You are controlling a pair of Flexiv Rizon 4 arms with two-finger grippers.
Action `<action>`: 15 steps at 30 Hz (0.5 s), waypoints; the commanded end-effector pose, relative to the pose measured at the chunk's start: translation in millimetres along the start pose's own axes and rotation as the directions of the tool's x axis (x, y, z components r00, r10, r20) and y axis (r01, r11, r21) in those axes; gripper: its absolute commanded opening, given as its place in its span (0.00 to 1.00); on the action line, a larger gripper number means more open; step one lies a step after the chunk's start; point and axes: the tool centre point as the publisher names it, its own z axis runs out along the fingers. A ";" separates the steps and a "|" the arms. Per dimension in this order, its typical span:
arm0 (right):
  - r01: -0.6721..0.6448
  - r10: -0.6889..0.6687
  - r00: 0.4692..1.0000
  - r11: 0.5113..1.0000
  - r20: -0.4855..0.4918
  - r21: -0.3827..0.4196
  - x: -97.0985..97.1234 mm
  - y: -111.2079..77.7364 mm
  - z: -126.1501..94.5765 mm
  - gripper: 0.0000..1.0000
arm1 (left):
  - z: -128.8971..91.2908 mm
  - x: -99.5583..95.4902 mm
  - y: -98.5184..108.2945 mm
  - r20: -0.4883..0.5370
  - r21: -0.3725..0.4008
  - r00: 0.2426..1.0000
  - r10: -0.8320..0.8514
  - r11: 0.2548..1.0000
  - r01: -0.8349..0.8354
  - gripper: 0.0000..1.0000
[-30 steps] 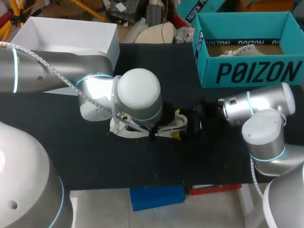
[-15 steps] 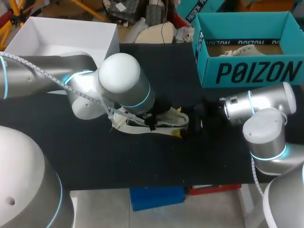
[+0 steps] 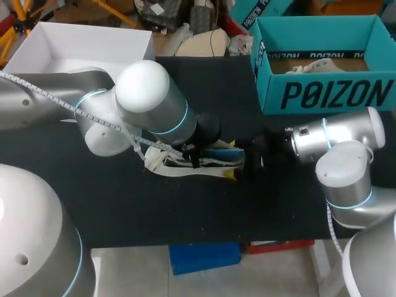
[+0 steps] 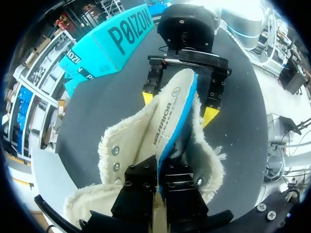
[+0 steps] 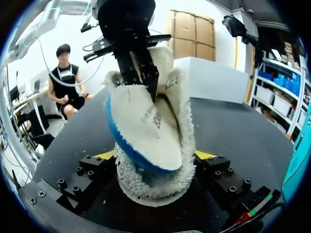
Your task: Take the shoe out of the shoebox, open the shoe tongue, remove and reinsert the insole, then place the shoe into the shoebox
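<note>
At the far left corner of the counter (image 3: 124, 204) you have a white open box (image 3: 80, 46). Your left arm (image 3: 93, 111) comes in from that side, passes in front of the box and reaches to the middle of the counter.

Your left hand (image 3: 197, 156) sits over the shoe (image 3: 167, 167), a pale, fleece-lined one lying on the dark counter near the middle, out of either box. In your left wrist view, the left hand (image 4: 158, 167) has its two dark fingers pinched tight on the near end of the insole (image 4: 175, 109). The insole is white on its face with a blue edge, and it stands partly lifted out of the shoe (image 4: 116, 150). In the head view only the blue edge of the insole (image 3: 224, 150) shows, just right of the left hand.

Your right hand (image 3: 242, 164) is at the shoe's right end. The left wrist view shows that right hand (image 4: 179, 106) with one yellow tip on each side of the shoe. The right wrist view shows the right hand (image 5: 155, 156) gripping the shoe (image 5: 182, 116) between both fingers, with the insole (image 5: 146, 128) tilted up above it.

Your right arm (image 3: 337, 148) comes in from the right edge. Behind it, at the far right of the counter, stands the open teal shoebox (image 3: 328, 93), well apart from the shoe.
</note>
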 end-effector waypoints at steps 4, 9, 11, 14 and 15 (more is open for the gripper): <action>-0.001 0.001 1.000 1.000 0.001 0.002 1.7 -2.2 2.5 0.00 | 15.5 7.1 4.9 -0.046 0.035 0.998 0.053 0.998 -0.051 0.00; -0.001 0.001 1.000 1.000 0.001 0.002 1.7 -2.2 2.5 0.00 | 15.4 11.1 7.2 -0.022 0.095 0.993 0.114 0.989 -0.112 0.22; -0.001 0.001 1.000 1.000 0.001 0.002 1.7 -2.2 2.5 0.00 | 15.8 12.3 7.9 -0.004 0.106 0.991 0.137 0.985 -0.136 0.28; -0.001 0.001 1.000 1.000 0.001 0.002 1.7 -2.2 2.5 0.00 | 18.5 12.2 8.5 0.023 0.118 0.988 0.150 0.981 -0.152 0.40; -0.001 0.001 1.000 1.000 0.001 0.002 1.7 -2.2 2.5 0.00 | 19.8 12.0 8.2 0.029 0.120 0.988 0.150 0.981 -0.152 0.43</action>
